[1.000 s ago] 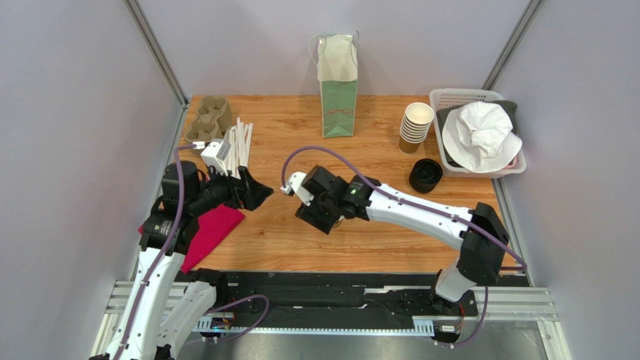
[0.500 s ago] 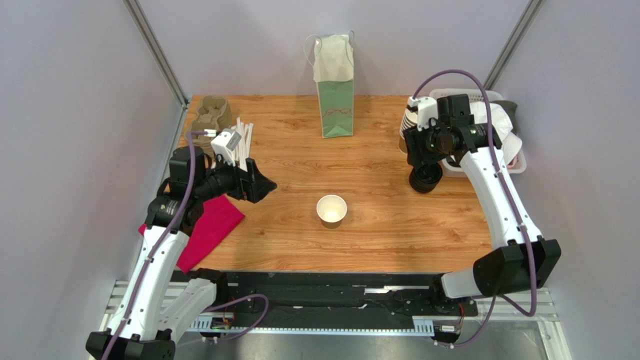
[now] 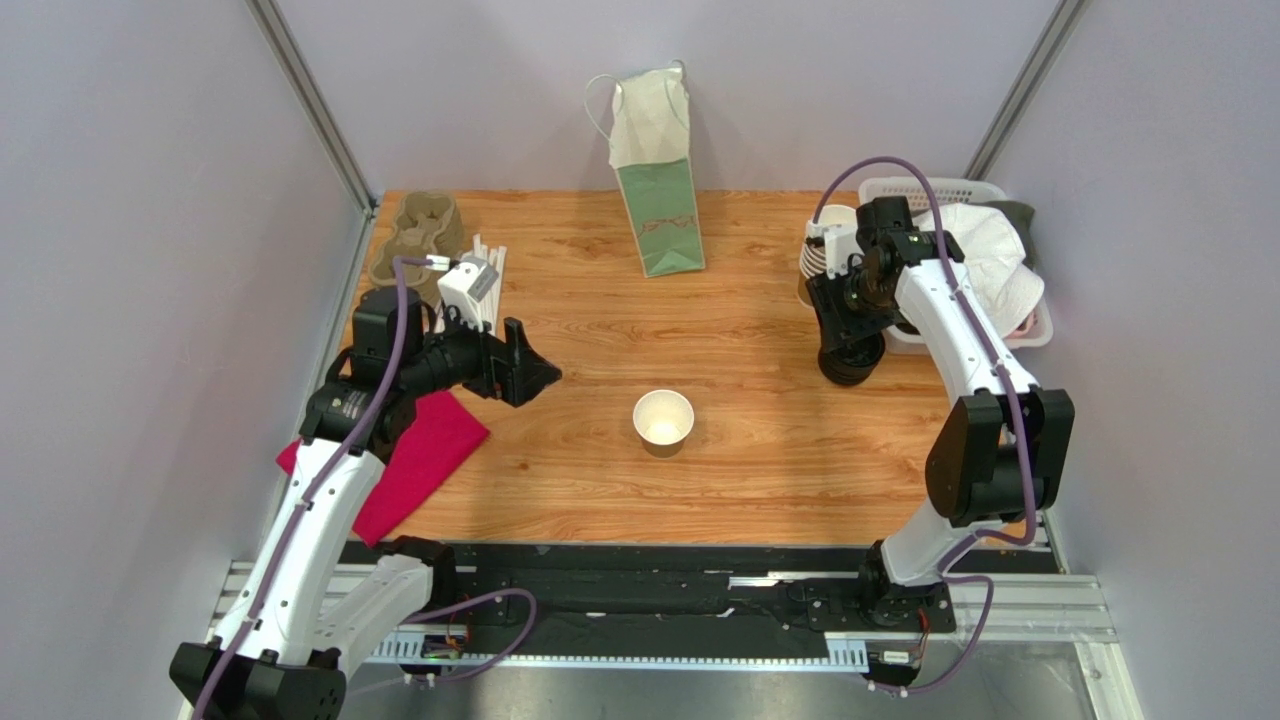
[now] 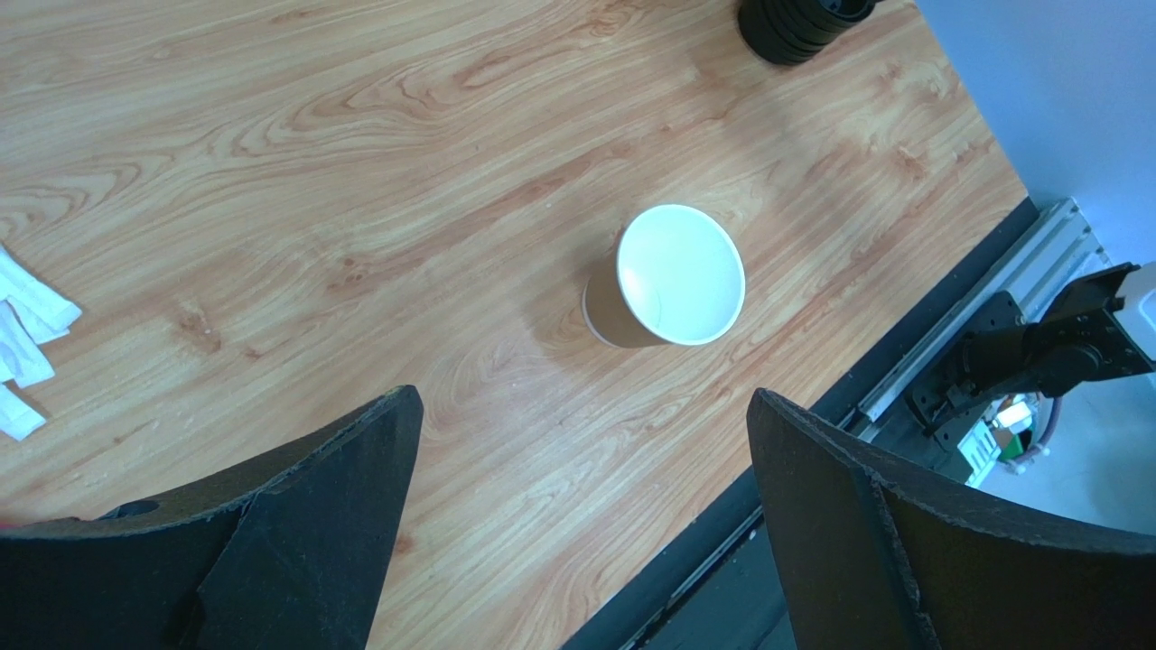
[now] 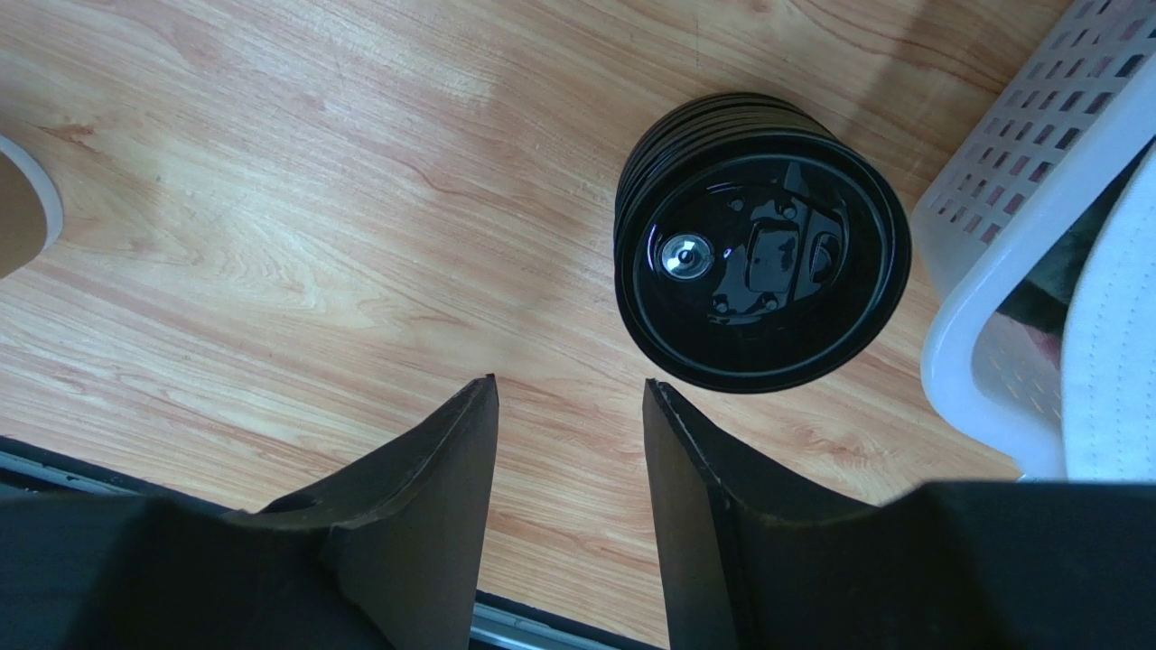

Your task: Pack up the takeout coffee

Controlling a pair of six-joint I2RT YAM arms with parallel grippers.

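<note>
Worktop (image 3: 751,465): wood, layout as half a second back except as noted below.

Right arm (image 3: 962,345): the biggest change. A second ago it reached over the middle of the worktop. Half a second ago it was raised at the back right. Now it is folded, with its wrist above the stack of black lids (image 5: 760,244).

Left arm (image 3: 323,495): nearly the same pose, nudged slightly toward the back.

Green paper bag (image 3: 661,210): upright at back centre, but its top leans left.

White basket (image 3: 984,188) holding a white hat (image 3: 1004,270): back right, unmoved.

Red cloth (image 3: 421,458): front left, unmoved.

Left tool (image 4: 584,397): released, jaws spread wide and empty, held above the worktop to the left of the cup. Same spread as before.

Right tool (image 5: 570,390): fingers partway apart, bare wood showing between them, grasping nothing. The lid stack lies just ahead of the fingertips, not between them, and sits just beside the basket, where it was.

Paper cup (image 3: 663,419): in the middle of the worktop, well apart from both tools, same spot as half a second ago. It stands upright on its base with its long axis vertical and its mouth pointing up. It has no lid, the inside is white, and the kraft wall shows in the left wrist view.
</note>
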